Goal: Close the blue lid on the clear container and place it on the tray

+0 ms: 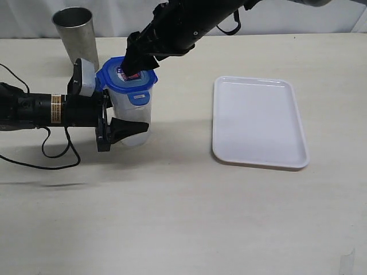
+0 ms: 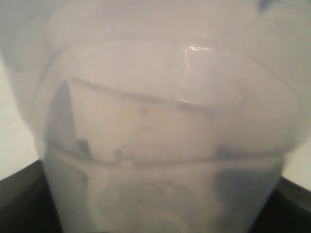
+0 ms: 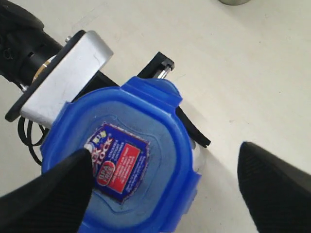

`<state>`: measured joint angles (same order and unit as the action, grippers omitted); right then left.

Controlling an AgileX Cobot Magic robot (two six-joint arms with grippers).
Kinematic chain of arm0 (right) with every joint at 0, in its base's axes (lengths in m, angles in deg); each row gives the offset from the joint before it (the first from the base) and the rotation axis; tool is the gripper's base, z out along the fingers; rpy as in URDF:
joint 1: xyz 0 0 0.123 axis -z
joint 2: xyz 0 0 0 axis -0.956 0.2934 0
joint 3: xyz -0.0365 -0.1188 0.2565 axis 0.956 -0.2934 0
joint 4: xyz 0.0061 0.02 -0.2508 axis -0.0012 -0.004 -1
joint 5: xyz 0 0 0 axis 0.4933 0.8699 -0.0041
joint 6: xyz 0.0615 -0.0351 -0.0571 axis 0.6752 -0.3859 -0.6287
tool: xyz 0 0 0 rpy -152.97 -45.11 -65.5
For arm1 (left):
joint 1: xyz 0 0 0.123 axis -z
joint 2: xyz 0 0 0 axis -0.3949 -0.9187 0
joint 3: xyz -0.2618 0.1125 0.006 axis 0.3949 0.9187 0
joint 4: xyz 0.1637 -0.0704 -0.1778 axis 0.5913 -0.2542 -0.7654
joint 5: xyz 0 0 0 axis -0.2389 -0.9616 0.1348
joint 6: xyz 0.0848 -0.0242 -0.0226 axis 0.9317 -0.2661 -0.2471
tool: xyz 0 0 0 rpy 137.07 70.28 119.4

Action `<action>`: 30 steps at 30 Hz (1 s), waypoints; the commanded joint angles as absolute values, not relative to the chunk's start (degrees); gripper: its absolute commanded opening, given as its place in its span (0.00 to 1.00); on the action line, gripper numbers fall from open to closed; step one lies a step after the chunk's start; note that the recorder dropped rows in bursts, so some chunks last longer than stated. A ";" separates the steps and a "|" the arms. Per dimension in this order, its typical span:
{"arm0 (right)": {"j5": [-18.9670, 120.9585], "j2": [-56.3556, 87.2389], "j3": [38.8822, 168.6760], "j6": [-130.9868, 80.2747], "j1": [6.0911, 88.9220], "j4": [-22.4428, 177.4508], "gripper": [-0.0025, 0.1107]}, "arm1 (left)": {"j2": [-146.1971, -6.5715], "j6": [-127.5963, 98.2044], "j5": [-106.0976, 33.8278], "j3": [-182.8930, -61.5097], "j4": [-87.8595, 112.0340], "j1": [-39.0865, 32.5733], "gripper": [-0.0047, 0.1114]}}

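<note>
The clear container stands upright on the table left of centre, and my left gripper is shut on its lower body from the left. In the left wrist view the clear container fills the frame, with dark fingers at both sides. The blue lid sits on top of it, label up. My right gripper reaches down from the back and hovers open over the blue lid; one of its fingertips is over the label, the other beyond the rim. The tray lies to the right.
A grey metal cup stands at the back left, behind the left arm. The left arm's black cable loops on the table near it. The right arm crosses above the table's back middle.
</note>
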<state>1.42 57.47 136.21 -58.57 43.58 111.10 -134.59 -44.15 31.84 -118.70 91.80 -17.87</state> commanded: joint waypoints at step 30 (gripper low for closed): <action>-9.14 49.97 138.52 -67.86 28.14 75.75 0.44 | -134.38 -44.47 33.83 -118.92 90.40 -17.76 0.04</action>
<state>-10.46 49.94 138.56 -68.88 28.52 77.50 -134.59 -44.15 31.84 -118.70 91.69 -17.87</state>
